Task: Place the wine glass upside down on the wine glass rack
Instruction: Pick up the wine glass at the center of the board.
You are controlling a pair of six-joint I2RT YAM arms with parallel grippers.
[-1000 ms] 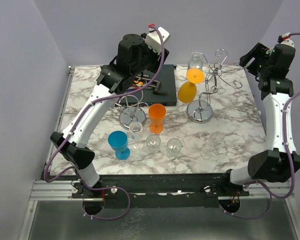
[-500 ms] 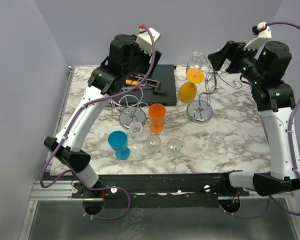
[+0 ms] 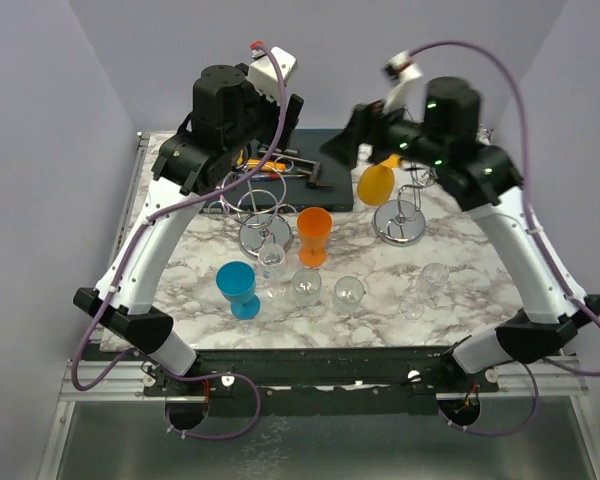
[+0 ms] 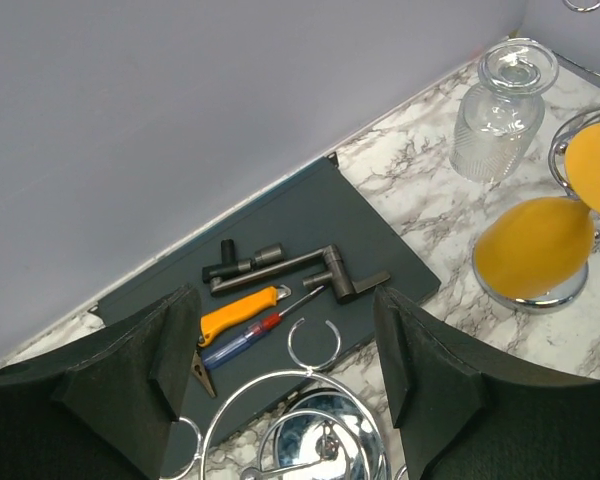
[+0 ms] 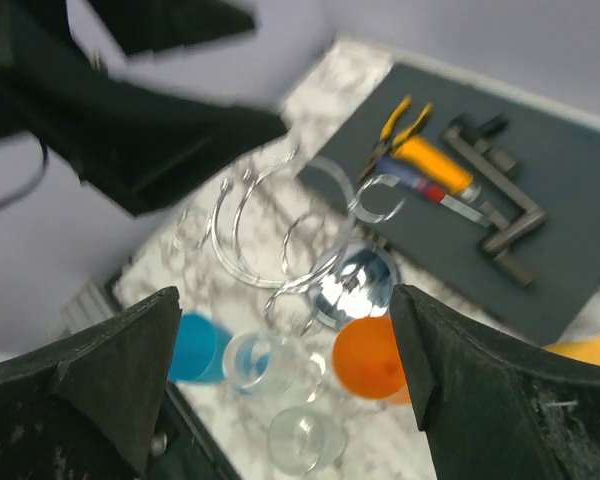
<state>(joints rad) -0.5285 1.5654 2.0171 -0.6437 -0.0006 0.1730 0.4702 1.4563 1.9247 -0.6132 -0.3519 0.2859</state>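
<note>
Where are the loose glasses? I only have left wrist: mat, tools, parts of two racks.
Observer: Top external shows them nearer the arm bases than the racks: a blue glass, an orange glass and a few clear glasses.
Operator: Right gripper holding anything?
Observer: No. The right gripper is open and empty in its own wrist view.
Operator: What is it pointed at?
Observer: Its wrist view frames the left rack between the fingers, with the orange glass right beside the rack's base.
</note>
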